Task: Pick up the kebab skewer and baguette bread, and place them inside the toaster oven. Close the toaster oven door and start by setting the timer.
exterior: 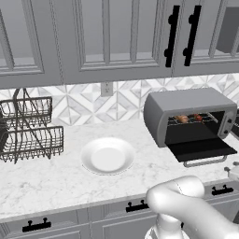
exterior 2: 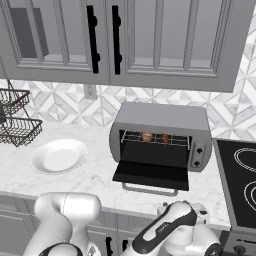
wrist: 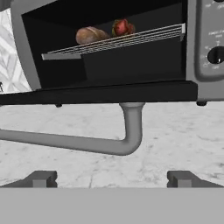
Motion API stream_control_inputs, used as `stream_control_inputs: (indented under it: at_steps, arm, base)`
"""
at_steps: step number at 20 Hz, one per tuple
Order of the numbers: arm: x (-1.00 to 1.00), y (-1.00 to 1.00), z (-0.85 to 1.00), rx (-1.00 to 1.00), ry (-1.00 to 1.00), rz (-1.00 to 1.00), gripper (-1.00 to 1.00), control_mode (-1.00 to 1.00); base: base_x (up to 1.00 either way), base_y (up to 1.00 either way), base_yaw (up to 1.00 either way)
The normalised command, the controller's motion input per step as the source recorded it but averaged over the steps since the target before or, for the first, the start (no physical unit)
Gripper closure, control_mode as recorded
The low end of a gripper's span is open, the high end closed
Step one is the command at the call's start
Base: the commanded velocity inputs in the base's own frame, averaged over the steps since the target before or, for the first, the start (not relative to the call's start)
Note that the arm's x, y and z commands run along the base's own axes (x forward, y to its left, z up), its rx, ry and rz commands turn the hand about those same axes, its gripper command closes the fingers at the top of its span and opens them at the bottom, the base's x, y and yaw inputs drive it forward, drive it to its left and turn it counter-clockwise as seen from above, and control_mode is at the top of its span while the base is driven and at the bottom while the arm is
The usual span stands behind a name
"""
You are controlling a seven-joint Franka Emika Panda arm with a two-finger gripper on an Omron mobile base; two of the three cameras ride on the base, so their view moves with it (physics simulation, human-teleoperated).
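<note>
Facing the toaster oven door [wrist: 109,92] with released jaws, baguette bread [wrist: 89,35] and kebab skewer [wrist: 123,27] racked inside, I'd next lift its handle [wrist: 78,142] shut.

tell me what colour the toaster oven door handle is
Pale grey handle, clearest in the hand view.

One toaster oven [exterior: 186,112], one baguette bread [wrist: 90,35], one kebab skewer [wrist: 123,27], one plate [exterior: 108,156].
</note>
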Motion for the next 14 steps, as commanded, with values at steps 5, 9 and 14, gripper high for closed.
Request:
stream_control_inputs:
  at_steps: [5, 9, 14]
  arm:
    - [0.28, -0.34, -0.01, 0.03, -0.02, -0.03, -1.00, -1.00]
    - [0.35, -0.20, 0.00, 0.04, 0.00, -0.07, -1.00, -1.00]
    - [0.35, -0.09, 0.00, 0.03, 0.00, -0.07, -1.00, -1.00]
  base:
    - [0.00, 0.00, 0.00]
    - [0.00, 0.00, 0.00]
    - [0.00, 0.00, 0.00]
